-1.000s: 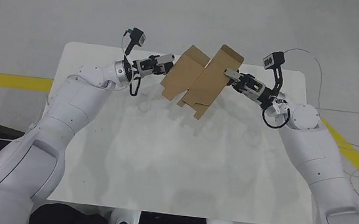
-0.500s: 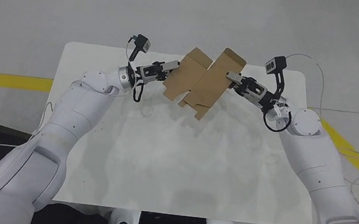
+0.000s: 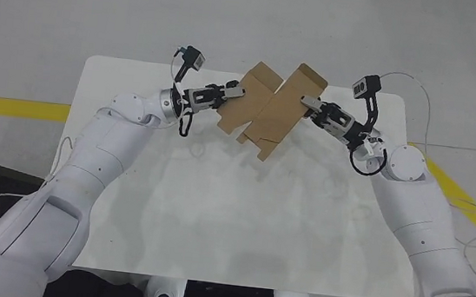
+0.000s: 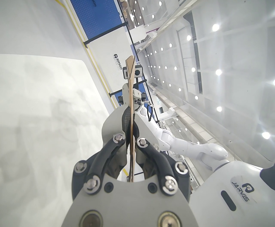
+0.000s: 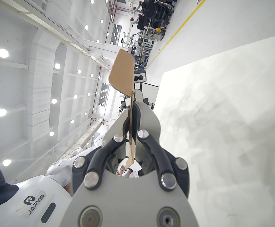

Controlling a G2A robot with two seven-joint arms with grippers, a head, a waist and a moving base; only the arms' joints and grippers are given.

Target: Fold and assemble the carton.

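Holding one flat brown carton [image 3: 268, 108] over the far half of the one white table [image 3: 212, 224], I am gripping it from opposite sides with my two grippers. My left gripper [image 4: 130, 122] is clamping the carton's left edge, with the cardboard pinched edge-on between its closed jaws. My right gripper [image 5: 131, 120] is clamping the right edge in the same way, with its jaws pressing shut on the sheet and one rounded flap standing out beyond them. From above, the carton is showing as two long panels lying side by side, joined along a crease. Their long axis is slanting from the far right toward the near left. The squared ends are pointing toward the table's far edge, and the small notched flaps are pointing toward me. Both arms are stretching out from my shoulders, meeting at the carton between them. I cannot tell whether the lowest flap is touching the table.
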